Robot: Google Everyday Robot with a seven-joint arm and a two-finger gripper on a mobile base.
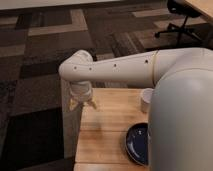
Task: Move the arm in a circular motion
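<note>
My arm (120,69) is a thick off-white tube with small dark holes. It reaches from the right edge leftward to a rounded elbow (75,67) over the far left corner of a wooden table (107,127). A short wrist hangs down from the elbow and ends in the gripper (82,104) with tan fingers, well above the table's left far edge. The gripper holds nothing that I can see.
A small white cup (146,100) stands on the table at the right, next to the arm's bulky base. A dark blue plate (136,144) lies at the front right. Patterned carpet (45,50) surrounds the table. An office chair base (180,27) is at the far right.
</note>
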